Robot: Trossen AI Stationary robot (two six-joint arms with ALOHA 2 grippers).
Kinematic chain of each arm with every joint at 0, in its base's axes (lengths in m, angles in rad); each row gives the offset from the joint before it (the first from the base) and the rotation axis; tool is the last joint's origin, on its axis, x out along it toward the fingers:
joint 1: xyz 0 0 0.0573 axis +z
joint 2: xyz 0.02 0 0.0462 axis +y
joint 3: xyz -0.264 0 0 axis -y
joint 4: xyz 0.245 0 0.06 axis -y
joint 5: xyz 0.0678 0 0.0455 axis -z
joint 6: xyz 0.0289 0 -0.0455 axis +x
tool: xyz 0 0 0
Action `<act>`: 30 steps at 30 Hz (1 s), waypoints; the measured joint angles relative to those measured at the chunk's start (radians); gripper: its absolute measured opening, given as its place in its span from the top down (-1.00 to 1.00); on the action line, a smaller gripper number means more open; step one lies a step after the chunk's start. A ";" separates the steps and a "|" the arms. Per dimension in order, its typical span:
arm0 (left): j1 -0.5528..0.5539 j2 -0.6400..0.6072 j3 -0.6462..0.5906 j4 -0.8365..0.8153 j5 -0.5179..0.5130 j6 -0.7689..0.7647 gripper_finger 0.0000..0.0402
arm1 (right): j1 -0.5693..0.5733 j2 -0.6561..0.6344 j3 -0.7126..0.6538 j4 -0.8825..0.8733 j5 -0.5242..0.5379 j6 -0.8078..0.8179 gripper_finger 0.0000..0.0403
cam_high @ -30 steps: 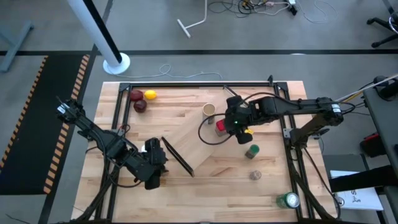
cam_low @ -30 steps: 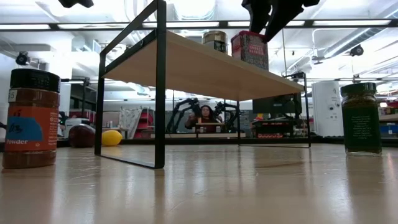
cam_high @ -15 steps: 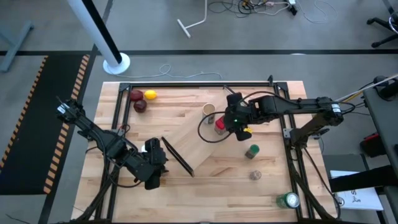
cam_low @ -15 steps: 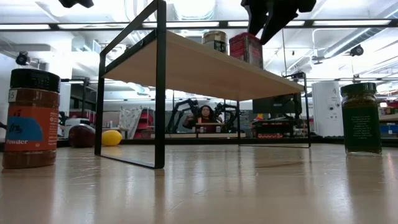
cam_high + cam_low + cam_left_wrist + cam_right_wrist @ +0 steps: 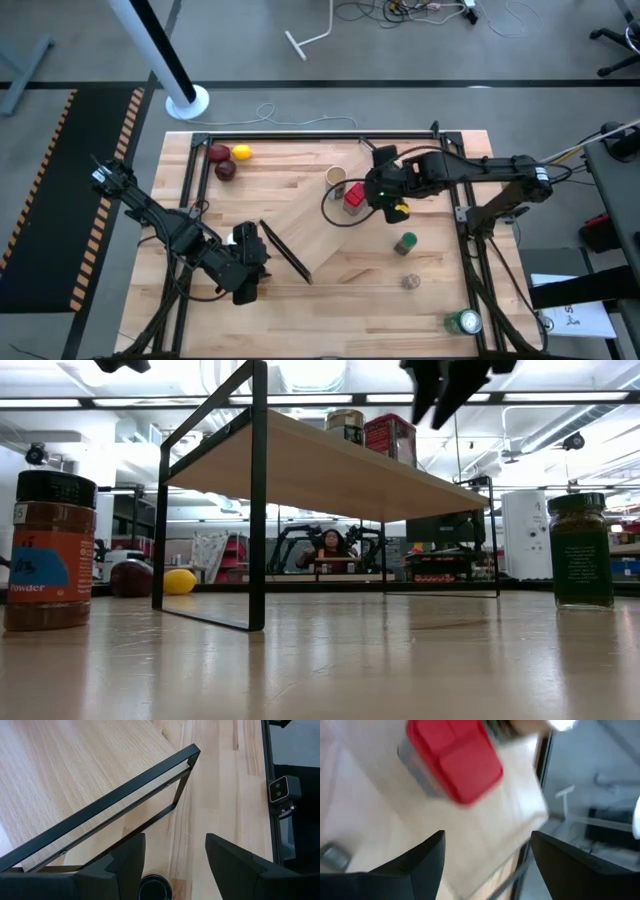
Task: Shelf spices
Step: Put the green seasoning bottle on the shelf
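Note:
The shelf (image 5: pixel 315 235) stands on the table, a pale board on black rails (image 5: pixel 330 465). The red boxy jar (image 5: pixel 353 196) and the tan cylindrical jar (image 5: pixel 336 177) stand on its top (image 5: pixel 392 438). My right gripper (image 5: pixel 487 865) is open, above the red jar's lid (image 5: pixel 455 760) and a little toward the table's right (image 5: pixel 445 385). The green-lidded jar (image 5: pixel 404 243) and the tiny grey-lidded jar (image 5: pixel 410 282) stand on the table. My left gripper (image 5: pixel 175 870) is open above the black-lidded jar (image 5: pixel 154 889), which stands on the table (image 5: pixel 50 550).
Red and yellow fruits (image 5: pixel 228 160) lie at the far left. A green drink can (image 5: pixel 463 322) stands at the near right corner. The shelf's near black rail (image 5: pixel 115 805) runs just beyond my left gripper. A black frame (image 5: pixel 280 135) borders the table.
My right gripper has stayed open near the red boxy jar and shifted a little toward the table's right. The jar stays upright on the shelf top.

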 joint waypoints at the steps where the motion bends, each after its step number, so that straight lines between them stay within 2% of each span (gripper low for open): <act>1: 0.000 0.000 0.000 0.000 0.000 0.000 0.02 | 0.000 -0.002 0.008 -0.035 -0.005 0.040 -0.33; 3: 0.000 0.000 0.000 0.000 0.001 0.000 0.02 | 0.006 -0.011 0.010 -0.096 -0.045 0.117 -0.33; 9: 0.000 0.000 0.000 0.000 0.001 -0.007 0.02 | 0.051 -0.018 0.006 -0.225 -0.278 0.382 -0.35; 11: 0.000 0.000 0.000 0.000 0.005 -0.015 0.02 | 0.092 -0.018 -0.013 -0.237 -0.309 0.448 -0.34; 18: -0.016 0.000 0.000 0.001 0.034 -0.026 0.02 | 0.280 -0.018 -0.161 -0.196 -0.314 0.565 -0.27; 22: -0.016 0.000 0.000 0.001 0.033 -0.023 0.02 | 0.361 -0.019 -0.275 -0.086 -0.258 0.599 -0.23; 30: -0.016 0.000 0.000 0.001 0.029 -0.019 0.02 | 0.402 -0.028 -0.417 -0.012 -0.209 0.718 -0.28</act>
